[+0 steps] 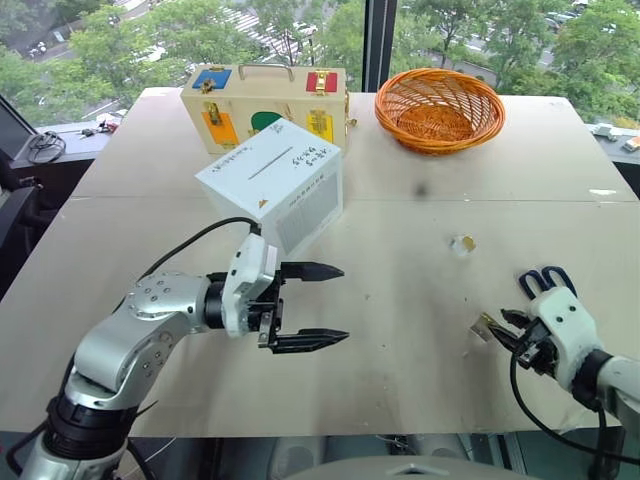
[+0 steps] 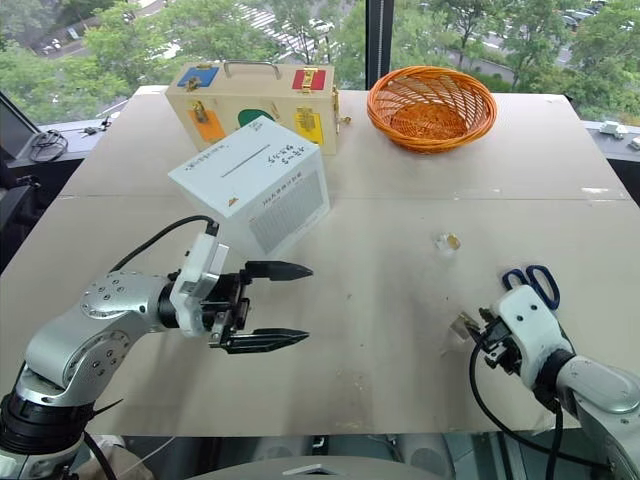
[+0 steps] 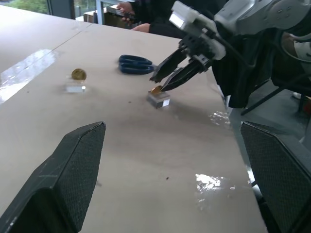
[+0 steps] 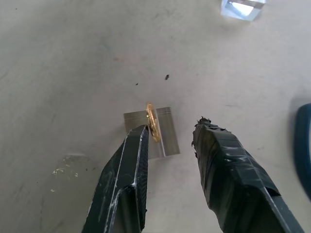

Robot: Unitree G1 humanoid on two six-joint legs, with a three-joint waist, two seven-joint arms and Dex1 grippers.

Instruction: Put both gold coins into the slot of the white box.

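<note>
Two black fingers of the right gripper (image 4: pixel 170 133) stand partly apart at a gold coin (image 4: pixel 153 121) that sits upright on edge in a small clear block (image 4: pixel 154 132). One fingertip (image 4: pixel 138 133) touches the coin's side, while the taped fingertip (image 4: pixel 206 133) stands clear of it with a gap between; the coin is flanked, not clamped. In the left wrist view the same gripper's tips hover right at that coin on its block near the table's front edge. Just beside the right gripper, a little farther back, lie blue-handled scissors (image 1: pixel 545 280).

The second gold coin (image 3: pixel 78 74) stands in another clear block (image 3: pixel 75 87), well apart from the first, toward the middle of the table (image 1: pixel 400 330).

The left gripper (image 1: pixel 330 305) hovers over the table with its fingers spread wide and nothing between them, pointing across toward the robot's right.

Just behind the left gripper, the white box (image 1: pixel 272 185) rests tilted, its slot on the upward face. Behind it stands a cream wooden case (image 1: pixel 262 103) with coloured latches, and to that case's right an orange wicker basket (image 1: pixel 438 108).
</note>
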